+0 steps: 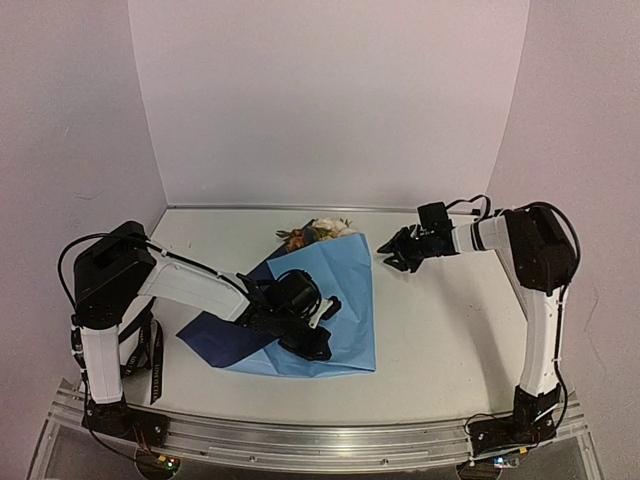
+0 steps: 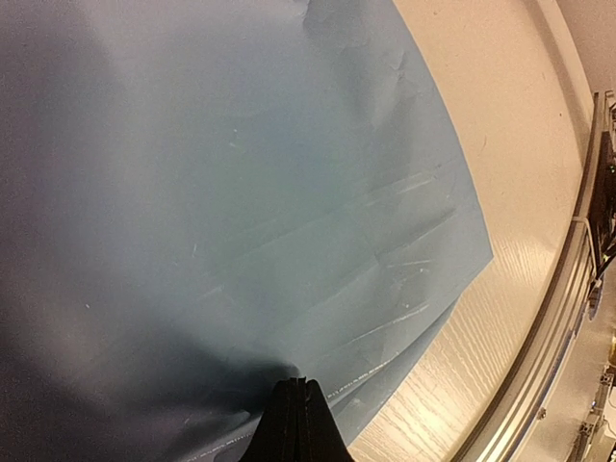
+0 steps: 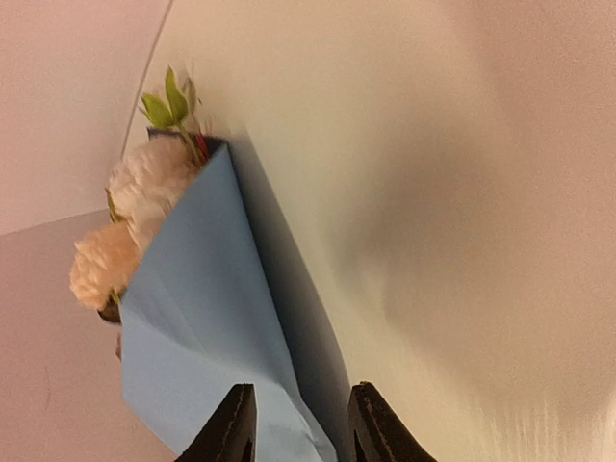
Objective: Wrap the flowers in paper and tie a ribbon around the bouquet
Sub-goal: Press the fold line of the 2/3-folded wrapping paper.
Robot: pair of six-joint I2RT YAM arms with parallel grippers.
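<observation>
The paper (image 1: 335,280) is lying near the middle of the worktop (image 1: 450,340). Its light blue face is folded over the flowers (image 1: 318,232), and a dark navy flap is sticking out towards the left edge. The left tool (image 2: 298,409) is clenched, and creases are running into its tips, so it is probably pinching the near part of the sheet. The right tool (image 3: 300,390) is standing released, with the paper's far right edge lying just to the left of its fingers, not yet between them.

To wrap well, the left pinch should be holding the sheet taut. The right tool should be closing on the edge only, clear of the blooms, then drawing it over snugly so that a cone is forming.

The paper fold is the only holder here. Cream and pink blooms with green leaves are poking out of its far end, and the stems are hidden inside.

A black strap, likely the ribbon (image 1: 156,365), is hanging by the near left corner, not yet in use.
</observation>
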